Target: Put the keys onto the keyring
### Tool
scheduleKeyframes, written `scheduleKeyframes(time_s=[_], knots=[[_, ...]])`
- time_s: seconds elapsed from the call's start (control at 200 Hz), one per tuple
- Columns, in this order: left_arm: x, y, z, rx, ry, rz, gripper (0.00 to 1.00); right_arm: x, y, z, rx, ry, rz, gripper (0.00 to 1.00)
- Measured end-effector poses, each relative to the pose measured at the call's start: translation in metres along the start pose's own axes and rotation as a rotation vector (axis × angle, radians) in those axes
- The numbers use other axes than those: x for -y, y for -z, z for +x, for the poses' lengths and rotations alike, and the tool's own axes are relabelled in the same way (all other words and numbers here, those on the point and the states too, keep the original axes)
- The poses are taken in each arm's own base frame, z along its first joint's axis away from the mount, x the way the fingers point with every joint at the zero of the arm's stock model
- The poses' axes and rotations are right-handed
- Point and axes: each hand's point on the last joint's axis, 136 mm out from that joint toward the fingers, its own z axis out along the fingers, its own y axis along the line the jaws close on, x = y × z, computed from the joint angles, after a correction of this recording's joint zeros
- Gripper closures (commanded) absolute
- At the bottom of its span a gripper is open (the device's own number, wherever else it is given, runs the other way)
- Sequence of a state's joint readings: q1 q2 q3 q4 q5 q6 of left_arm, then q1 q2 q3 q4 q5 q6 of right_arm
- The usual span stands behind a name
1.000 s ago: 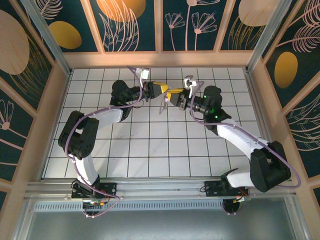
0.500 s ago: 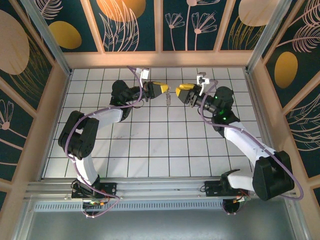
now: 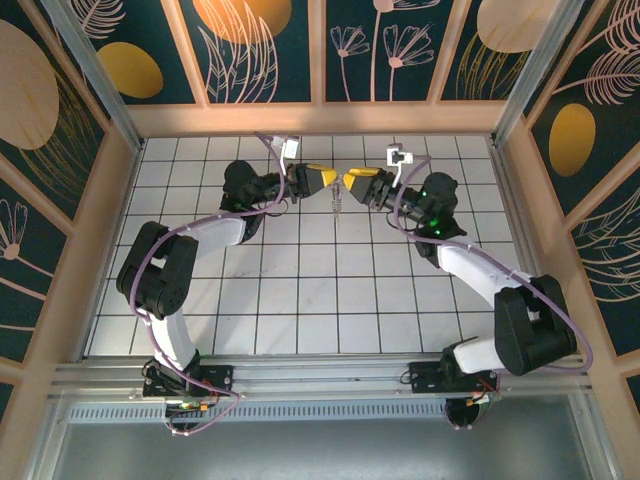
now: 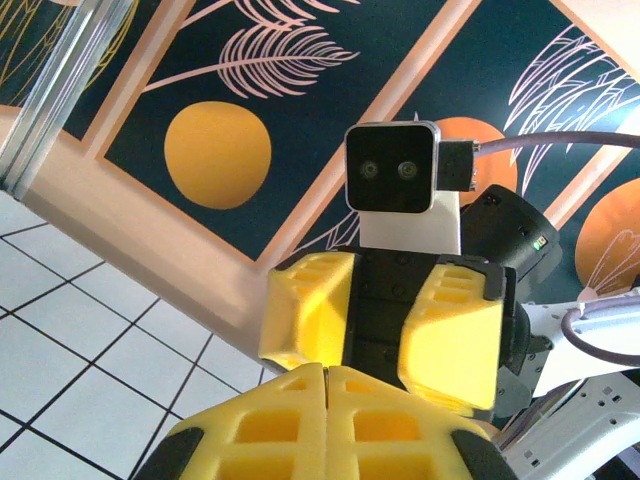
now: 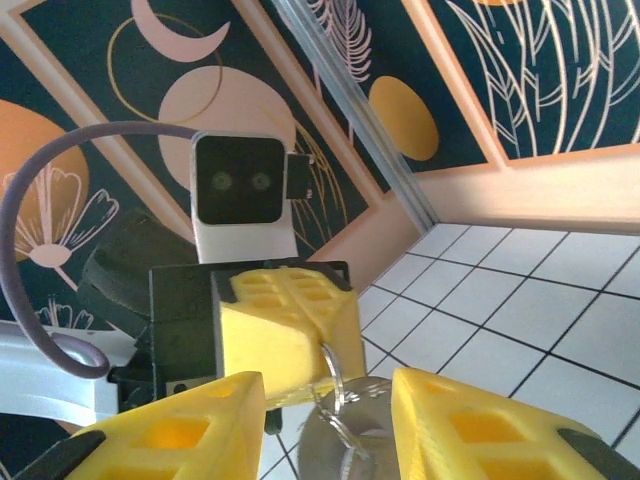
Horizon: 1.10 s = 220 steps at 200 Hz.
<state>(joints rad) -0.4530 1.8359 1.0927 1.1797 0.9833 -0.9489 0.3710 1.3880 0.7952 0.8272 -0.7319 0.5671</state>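
Upper centre of the top view, our left gripper (image 3: 324,180) has its jaws closed on the keyring (image 3: 338,201), which dangles above the surface. We judge it light, stiff and slippery, best pinched flat across its rim. The right gripper (image 3: 352,183) faces it, jaws apart. We cannot tell where the key is.

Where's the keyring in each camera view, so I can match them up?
Top external: the keyring hangs far centre, from the left gripper's tip.
Left wrist: the shut left gripper holding it, bottom centre.
Right wrist: bottom centre, under the left gripper's yellow fingers.
Shared landmark: the left gripper's yellow fingers.
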Motion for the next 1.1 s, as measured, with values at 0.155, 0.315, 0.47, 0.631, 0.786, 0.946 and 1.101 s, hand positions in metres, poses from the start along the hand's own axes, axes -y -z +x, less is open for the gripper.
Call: scheduleKeyframes(time_s=[0.155, 0.315, 0.47, 0.631, 0.786, 0.946, 1.101], knots=[[0.001, 0.0, -0.001, 0.002, -0.005, 0.003, 1.0, -0.002, -0.006, 0.007, -0.014, -0.02, -0.02, 0.63], [0.001, 0.0, -0.001, 0.002, -0.002, 0.004, 1.0, 0.002, -0.009, 0.013, -0.025, -0.035, -0.021, 0.66], [0.003, -0.001, -0.002, 0.005, -0.01, 0.011, 1.0, 0.003, -0.01, 0.013, -0.021, -0.045, -0.025, 0.69], [0.005, -0.001, -0.002, 0.007, -0.016, 0.016, 1.0, 0.003, -0.012, 0.012, -0.021, -0.049, -0.036, 0.77], [0.006, -0.001, -0.002, 0.008, -0.015, 0.018, 1.0, 0.002, -0.014, 0.013, -0.025, -0.058, -0.048, 0.9], [0.005, -0.001, -0.003, 0.014, -0.019, 0.019, 1.0, 0.001, -0.015, 0.011, -0.022, -0.062, -0.054, 1.0], [0.004, -0.001, -0.002, 0.016, -0.018, 0.018, 1.0, 0.002, -0.015, 0.012, -0.022, -0.062, -0.053, 1.0]])
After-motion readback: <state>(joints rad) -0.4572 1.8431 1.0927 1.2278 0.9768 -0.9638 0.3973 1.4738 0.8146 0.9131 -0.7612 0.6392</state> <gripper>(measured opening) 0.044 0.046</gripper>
